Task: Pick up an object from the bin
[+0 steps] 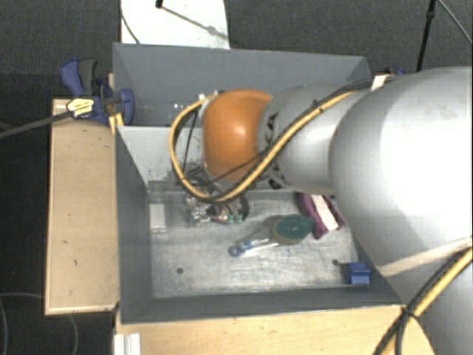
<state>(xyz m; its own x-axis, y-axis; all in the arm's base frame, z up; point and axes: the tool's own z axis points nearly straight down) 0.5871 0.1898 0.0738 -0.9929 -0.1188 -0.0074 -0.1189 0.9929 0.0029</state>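
Observation:
My gripper [210, 211] hangs low over the back left part of the bin floor, under the arm's wrist. A dish brush with a round green head [293, 228] and a pale blue handle [249, 248] lies just to its right, near the middle of the bin. Further right, partly hidden by the arm, a purple and white thing [322, 213] rests against the bin's right side. Nothing can be made out inside the gripper.
A small blue block [357, 274] sits in the front right corner. The big arm covers the right side of the bin, with its orange cover and cables above the gripper. Bare floor lies at the front left.

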